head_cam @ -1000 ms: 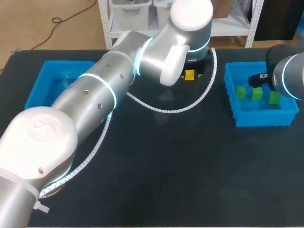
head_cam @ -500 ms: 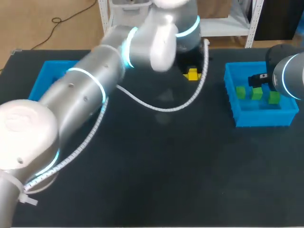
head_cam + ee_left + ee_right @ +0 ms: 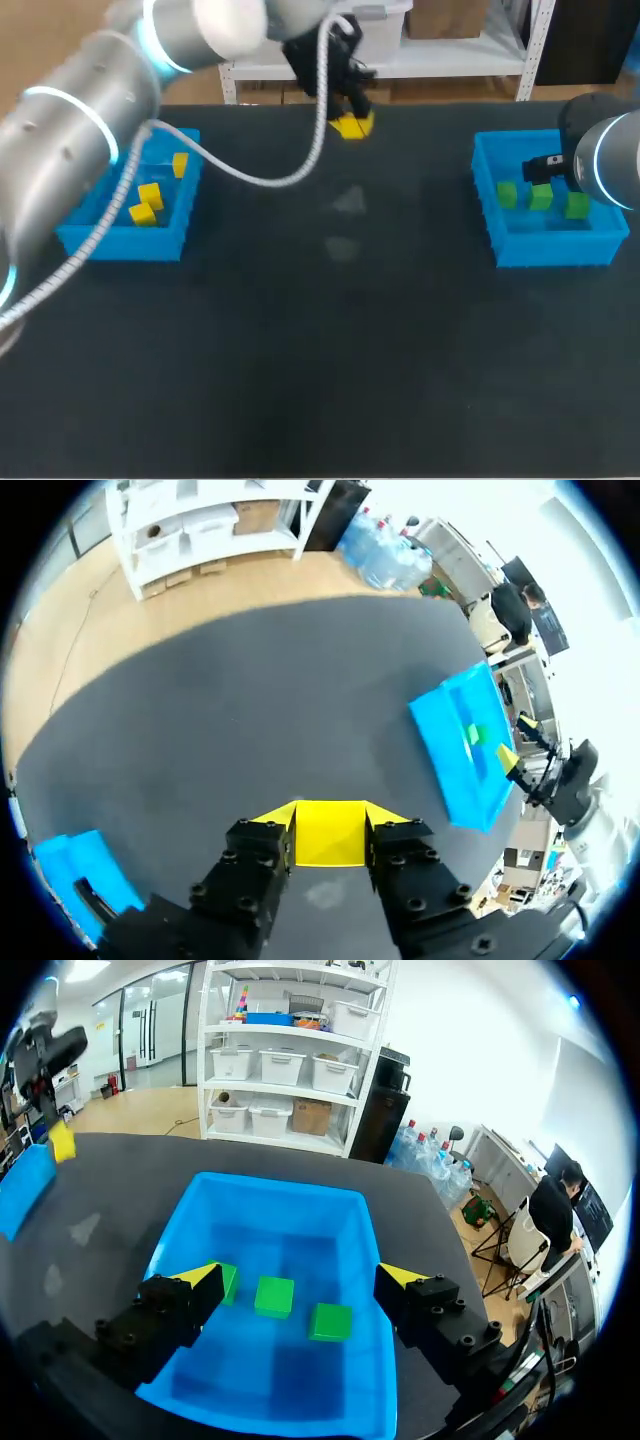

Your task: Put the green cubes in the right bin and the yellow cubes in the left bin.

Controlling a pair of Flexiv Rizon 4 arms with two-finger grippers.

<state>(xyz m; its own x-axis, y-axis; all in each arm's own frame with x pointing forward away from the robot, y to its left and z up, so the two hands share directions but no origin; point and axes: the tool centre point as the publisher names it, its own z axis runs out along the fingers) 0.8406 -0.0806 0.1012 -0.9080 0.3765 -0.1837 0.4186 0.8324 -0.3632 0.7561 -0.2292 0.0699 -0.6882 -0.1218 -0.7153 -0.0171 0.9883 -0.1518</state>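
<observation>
head view: left gripper [image 3: 347, 108] clamped on yellow cube [image 3: 352, 125], held above table [image 3: 320, 360] at its 12 o'clock, near far edge. a second ago the cube was further toward 1 o'clock, half hidden under left arm. the arm has since swung clear of left bin [image 3: 120, 243] at 9 o'clock, baring three yellow cubes [image 3: 150, 195] inside. right bin [image 3: 550, 250] at 3 o'clock holds three green cubes [image 3: 541, 196]. right gripper [image 3: 302, 1278] hangs over it, fingers spread, nothing between, unmoved.

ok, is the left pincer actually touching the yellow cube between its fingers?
Touching. The left wrist view shows the yellow cube seated between the fingers of the left pincer, with both fingers pressed against opposite sides of it and no gap visible.
</observation>
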